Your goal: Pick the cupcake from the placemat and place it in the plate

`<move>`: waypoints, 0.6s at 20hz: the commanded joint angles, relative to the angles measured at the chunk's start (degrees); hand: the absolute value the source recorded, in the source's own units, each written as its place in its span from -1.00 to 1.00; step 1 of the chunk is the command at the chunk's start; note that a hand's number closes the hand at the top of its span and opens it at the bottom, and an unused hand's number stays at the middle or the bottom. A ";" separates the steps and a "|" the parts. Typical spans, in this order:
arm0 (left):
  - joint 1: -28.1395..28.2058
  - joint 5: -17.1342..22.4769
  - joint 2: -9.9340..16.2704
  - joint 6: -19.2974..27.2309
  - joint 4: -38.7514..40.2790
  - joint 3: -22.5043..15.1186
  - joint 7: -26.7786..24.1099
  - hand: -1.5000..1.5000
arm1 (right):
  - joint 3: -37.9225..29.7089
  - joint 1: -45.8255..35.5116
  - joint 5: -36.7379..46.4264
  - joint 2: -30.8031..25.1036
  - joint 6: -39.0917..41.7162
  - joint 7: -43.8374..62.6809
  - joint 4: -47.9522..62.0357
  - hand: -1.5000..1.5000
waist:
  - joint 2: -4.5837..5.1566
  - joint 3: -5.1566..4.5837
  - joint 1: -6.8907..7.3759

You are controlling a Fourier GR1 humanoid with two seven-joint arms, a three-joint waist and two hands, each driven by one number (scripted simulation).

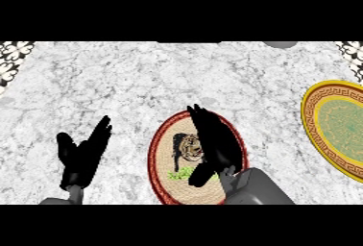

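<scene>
The left hand (pixel 83 158) is resting open on the counter (pixel 142 81), fingers straight. Beside it, the right hand (pixel 212 141) is hovering over the round placemat (pixel 159 163), fingers extended and uncurled, holding nothing. The hand is hiding the cupcake, so its spot is unclear. The plate (pixel 315 125) is sitting well apart at the right edge.
</scene>
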 commanded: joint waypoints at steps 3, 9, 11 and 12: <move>0.00 -0.67 -1.34 -3.03 4.30 2.40 -3.14 0.00 | -1.74 1.56 5.74 1.19 2.41 0.65 1.11 -1.00 | 0.13 -0.14 -0.13; 0.03 -4.27 -4.62 -1.69 6.03 1.12 -4.00 0.00 | -4.30 -3.30 6.49 5.13 1.74 -1.40 9.35 -1.00 | 0.18 -0.14 0.02; 2.06 -4.18 -3.66 -1.15 -1.46 1.18 1.80 0.00 | -4.71 -0.25 7.51 5.18 3.88 -3.43 8.23 -1.00 | 0.11 -0.12 0.02; 2.92 -2.29 -1.83 -4.34 -0.37 3.10 -0.98 0.00 | -5.36 -6.16 4.08 5.19 1.90 -3.49 14.56 -1.00 | 0.18 -0.13 0.34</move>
